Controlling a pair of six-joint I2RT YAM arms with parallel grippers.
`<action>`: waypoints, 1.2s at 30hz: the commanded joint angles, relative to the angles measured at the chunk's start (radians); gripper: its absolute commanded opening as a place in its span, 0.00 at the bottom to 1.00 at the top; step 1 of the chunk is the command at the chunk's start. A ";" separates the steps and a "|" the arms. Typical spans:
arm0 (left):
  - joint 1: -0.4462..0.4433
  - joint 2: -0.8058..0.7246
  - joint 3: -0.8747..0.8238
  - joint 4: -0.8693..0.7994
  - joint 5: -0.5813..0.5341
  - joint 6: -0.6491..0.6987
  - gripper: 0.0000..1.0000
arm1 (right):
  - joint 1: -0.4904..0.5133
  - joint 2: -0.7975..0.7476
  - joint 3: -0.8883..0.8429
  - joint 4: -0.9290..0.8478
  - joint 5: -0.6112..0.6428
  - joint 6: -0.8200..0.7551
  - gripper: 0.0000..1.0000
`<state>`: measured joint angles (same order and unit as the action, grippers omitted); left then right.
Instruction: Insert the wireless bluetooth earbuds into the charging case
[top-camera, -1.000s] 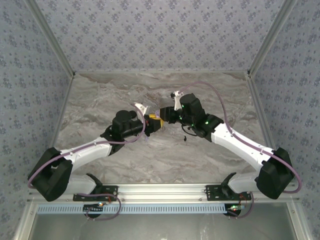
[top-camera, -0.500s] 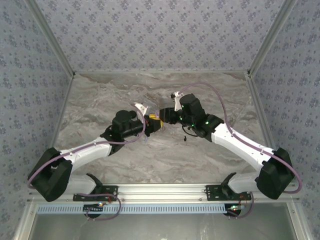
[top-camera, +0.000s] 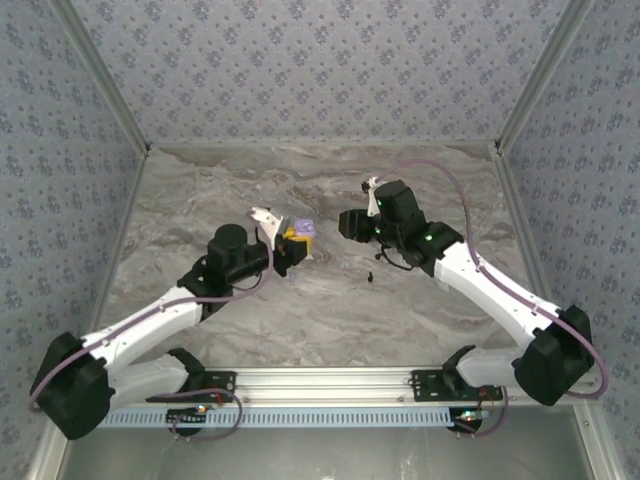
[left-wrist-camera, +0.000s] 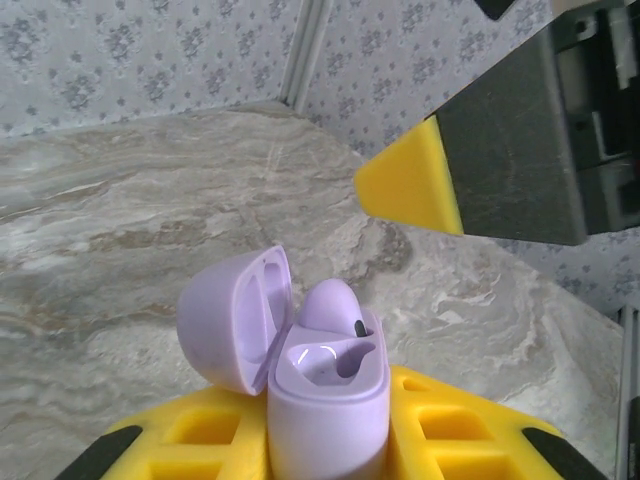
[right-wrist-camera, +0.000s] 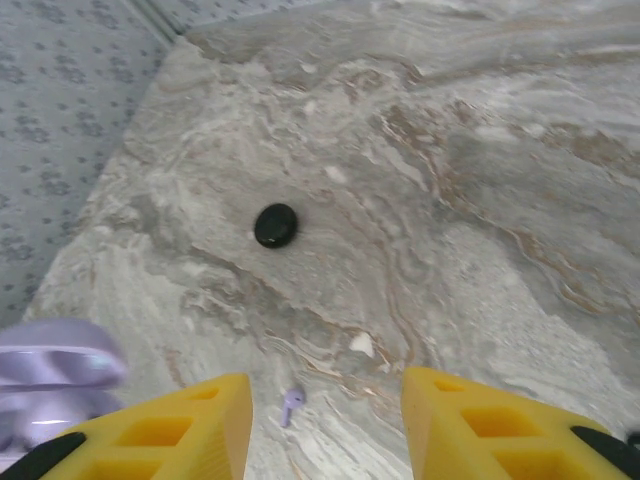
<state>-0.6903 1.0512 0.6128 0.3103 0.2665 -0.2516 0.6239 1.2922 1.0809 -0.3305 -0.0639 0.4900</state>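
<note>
table (top-camera: 320, 315): grey marbled top | walls (top-camera: 320, 70): blue-grey floral print | corner posts (top-camera: 101, 75): pale metal

Left gripper (top-camera: 291, 243) grips lilac charging case (top-camera: 303, 229); right gripper (top-camera: 347, 222) apart, seemingly empty.

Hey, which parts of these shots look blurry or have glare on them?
Left wrist view: the open lilac charging case is sharp, with a white glare spot inside its glossy well. Right wrist view: that case is a soft blur at the left edge, while the round black puck is crisp.
</note>
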 joint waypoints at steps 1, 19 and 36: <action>-0.005 -0.083 0.024 -0.158 -0.085 0.048 0.26 | -0.015 0.088 0.053 -0.131 0.010 0.018 0.46; -0.006 -0.332 0.038 -0.484 -0.247 0.062 0.27 | 0.134 0.565 0.290 -0.132 -0.201 0.068 0.40; -0.005 -0.399 0.013 -0.525 -0.268 0.054 0.28 | 0.234 0.810 0.521 -0.333 -0.142 0.062 0.36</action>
<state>-0.6903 0.6651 0.6128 -0.2111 0.0090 -0.2058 0.8452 2.0731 1.5585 -0.5758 -0.2485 0.5430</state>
